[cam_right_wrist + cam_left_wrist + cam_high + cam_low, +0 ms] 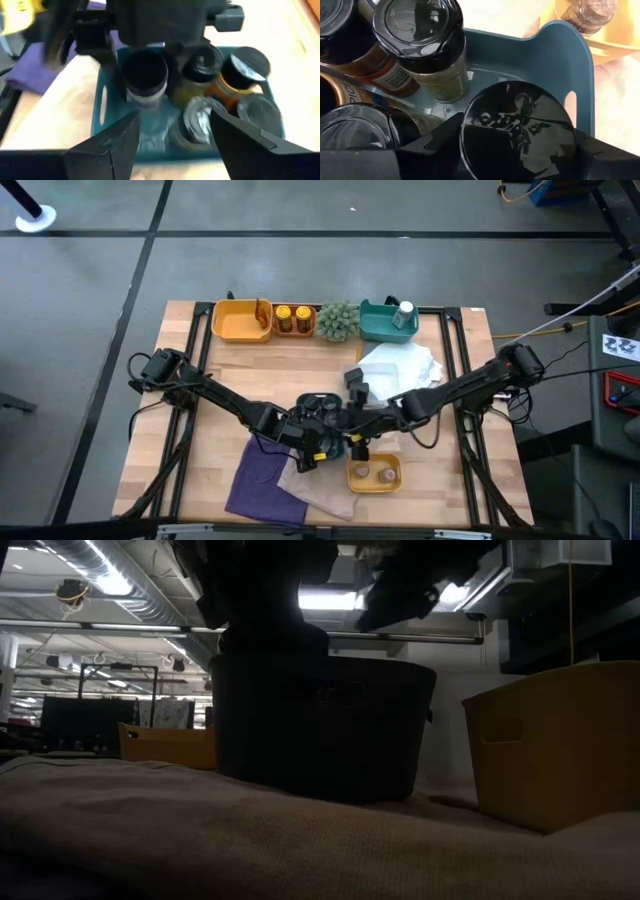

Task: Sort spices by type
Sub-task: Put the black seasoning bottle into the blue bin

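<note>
The teal tray (570, 55) near the desk's middle holds most jars upright, so sorting looks barely begun; two jars (292, 318) stand in the far-edge orange tray (281, 330); the left gripper (512, 150) grips a black-lidded jar (520, 130), axis vertical, lid up; the right gripper (172, 135) hovers open, empty.

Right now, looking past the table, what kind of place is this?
Probably a lab or workshop in a large industrial hall: exposed ceiling ducts with strip lights, a bare concrete floor, and loose cables beside the wooden table.
</note>
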Robot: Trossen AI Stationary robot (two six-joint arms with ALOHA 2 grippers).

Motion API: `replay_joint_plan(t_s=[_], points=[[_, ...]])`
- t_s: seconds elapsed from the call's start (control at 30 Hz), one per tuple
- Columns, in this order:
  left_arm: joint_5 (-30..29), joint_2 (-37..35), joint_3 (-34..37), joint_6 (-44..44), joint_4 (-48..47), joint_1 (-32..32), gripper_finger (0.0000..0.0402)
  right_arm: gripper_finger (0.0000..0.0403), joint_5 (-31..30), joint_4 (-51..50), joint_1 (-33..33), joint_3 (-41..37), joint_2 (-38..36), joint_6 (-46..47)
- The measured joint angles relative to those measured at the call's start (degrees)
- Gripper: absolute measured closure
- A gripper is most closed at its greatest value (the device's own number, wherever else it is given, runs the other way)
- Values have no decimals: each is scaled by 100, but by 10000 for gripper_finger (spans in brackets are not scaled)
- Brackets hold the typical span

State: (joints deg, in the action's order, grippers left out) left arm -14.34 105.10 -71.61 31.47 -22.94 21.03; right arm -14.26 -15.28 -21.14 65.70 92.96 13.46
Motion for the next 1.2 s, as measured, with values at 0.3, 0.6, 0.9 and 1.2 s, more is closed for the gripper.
replay_joint_plan(t_s=[0.3, 0.6, 0.9, 1.2], points=[[45, 0, 0, 3, -16, 27, 178, 162, -666, -1703, -282, 6, -1175, 261], [62, 0, 0, 14, 1, 34, 178, 162, -1933, -2154, -1320, -988, -3002, 436], [62, 0, 2, 19, 2, 36, 178, 162, -1465, 372, -1035, -3441, -4899, 274], [62, 0, 4, 2, 0, 36, 178, 162, 512, 2289, 162, -5040, -5401, -23]])
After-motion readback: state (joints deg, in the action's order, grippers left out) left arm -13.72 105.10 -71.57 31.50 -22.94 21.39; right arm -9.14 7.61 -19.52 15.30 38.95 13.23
